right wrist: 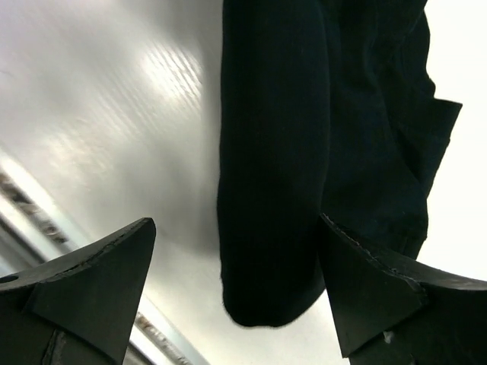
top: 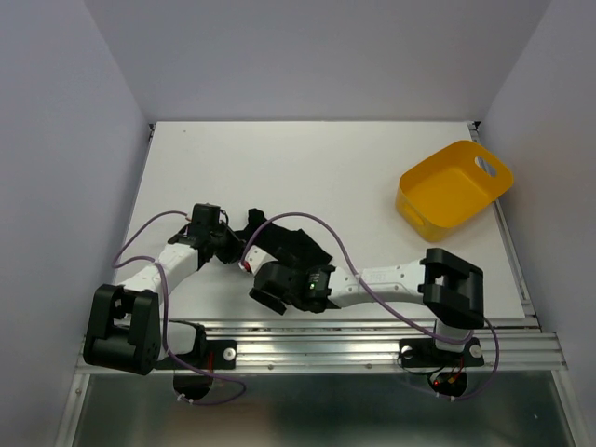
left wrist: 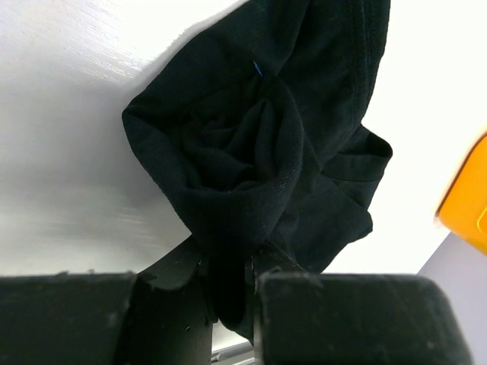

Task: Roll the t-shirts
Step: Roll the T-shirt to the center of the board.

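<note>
Your shirt [left wrist: 251, 152]: a black, bunched roll.
Your left gripper [left wrist: 228, 285] pinches its edge; right gripper [right wrist: 236, 258] gapes wide at the roll's end; tub [top: 453, 189] well apart.

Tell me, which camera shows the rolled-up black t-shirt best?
The left wrist view: the soft black cotton t-shirt fills it, its spiral rolled end facing the camera. The top view shows only a small dark heap; the right wrist view shows just the roll's side.
</note>
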Available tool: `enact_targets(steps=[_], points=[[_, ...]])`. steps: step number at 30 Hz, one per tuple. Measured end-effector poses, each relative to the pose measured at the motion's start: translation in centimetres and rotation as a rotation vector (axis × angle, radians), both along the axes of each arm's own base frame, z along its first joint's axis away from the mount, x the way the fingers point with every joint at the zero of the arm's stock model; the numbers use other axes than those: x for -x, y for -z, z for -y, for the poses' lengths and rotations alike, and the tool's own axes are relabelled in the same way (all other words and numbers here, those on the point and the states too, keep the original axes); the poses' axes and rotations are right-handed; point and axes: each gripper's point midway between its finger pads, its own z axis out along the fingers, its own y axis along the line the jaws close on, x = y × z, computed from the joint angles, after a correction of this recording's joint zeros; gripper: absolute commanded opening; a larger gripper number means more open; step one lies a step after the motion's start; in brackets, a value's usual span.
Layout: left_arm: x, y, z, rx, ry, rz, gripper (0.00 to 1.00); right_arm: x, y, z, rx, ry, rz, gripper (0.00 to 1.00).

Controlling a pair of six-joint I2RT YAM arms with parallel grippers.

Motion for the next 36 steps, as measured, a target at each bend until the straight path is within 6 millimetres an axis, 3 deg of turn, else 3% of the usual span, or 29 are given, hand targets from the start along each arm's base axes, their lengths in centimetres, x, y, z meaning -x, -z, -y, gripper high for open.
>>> enact_targets(steps=[2, 6, 8, 9, 12, 13, 15, 16, 18, 19, 25, 33, 36], points=[[0.0, 0.0, 0.0, -0.001, 0.000, -0.001, 0.00, -0.3, 0.9, 0.3, 0.036, 0.004, 0.015, 0.88], [0.0, 0.0, 0.0, -0.002, 0.002, -0.001, 0.00, -0.9, 1.7, 0.9, 0.081, 0.019, 0.049, 0.66], [0.0, -0.1, 0.0, -0.004, 0.002, -0.003, 0.00, -1.2, 1.6, 1.1, 0.087, 0.026, 0.066, 0.48], [0.0, -0.1, -0.1, -0.005, 0.003, -0.003, 0.00, -1.3, 1.7, 1.1, 0.089, 0.027, 0.071, 0.33], [0.0, -0.1, -0.1, -0.008, 0.002, -0.005, 0.00, -1.4, 1.8, 1.2, 0.090, 0.030, 0.077, 0.13], [0.0, -0.1, -0.1, -0.009, 0.003, -0.004, 0.00, -1.4, 1.7, 1.2, 0.089, 0.034, 0.081, 0.01], [0.0, -0.1, -0.1, -0.012, 0.005, -0.002, 0.01, -1.5, 1.7, 1.2, 0.087, 0.037, 0.083, 0.01], [0.0, -0.1, -0.1, -0.014, 0.007, -0.001, 0.17, -1.4, 1.7, 1.2, 0.082, 0.040, 0.080, 0.01], [0.0, -0.2, -0.2, -0.019, 0.016, 0.004, 0.37, -1.4, 1.8, 1.1, 0.072, 0.042, 0.069, 0.01], [0.0, -0.2, -0.2, -0.023, 0.022, 0.007, 0.56, -1.4, 2.0, 1.1, 0.062, 0.043, 0.052, 0.01], [-0.6, -1.6, -0.2, -0.042, 0.055, 0.050, 0.83, -1.6, 1.8, 1.2, -0.054, 0.048, -0.126, 0.01], [-1.6, -4.6, -1.5, -0.123, 0.052, 0.148, 0.83, -2.6, 1.6, 1.4, -0.255, 0.051, -0.436, 0.01], [-1.3, -5.4, -2.0, -0.147, 0.049, 0.174, 0.70, -2.6, 1.4, 1.4, -0.318, 0.044, -0.535, 0.01]])
